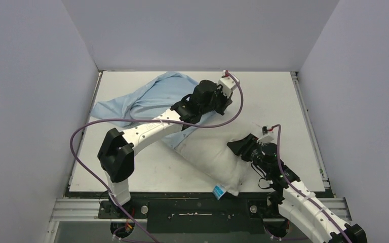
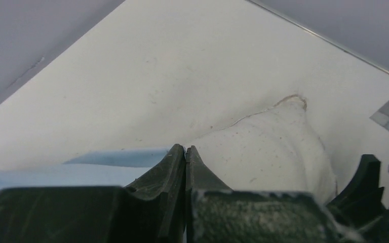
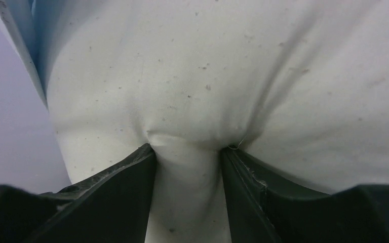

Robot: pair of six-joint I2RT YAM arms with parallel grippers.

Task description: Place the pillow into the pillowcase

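Pillowcase [image 1: 142, 98] rumpled at 11 o'clock on table [image 1: 283, 101]. Left claw [image 2: 185, 152] clenched, fingertips touching. Blue cloth edge sits just at its 9 o'clock and a pillow [image 2: 273, 152] corner at its 2 o'clock; cannot tell if cloth is nipped. Pillow lies slantwise at 5 o'clock of table centre, far end meeting pillowcase. Right claw [image 3: 188, 149] grasps a fold at pillow's 3 o'clock edge.

Left gripper [image 2: 185, 150] jaws shut; right gripper [image 3: 187, 149] jaws apparently clamped partway.
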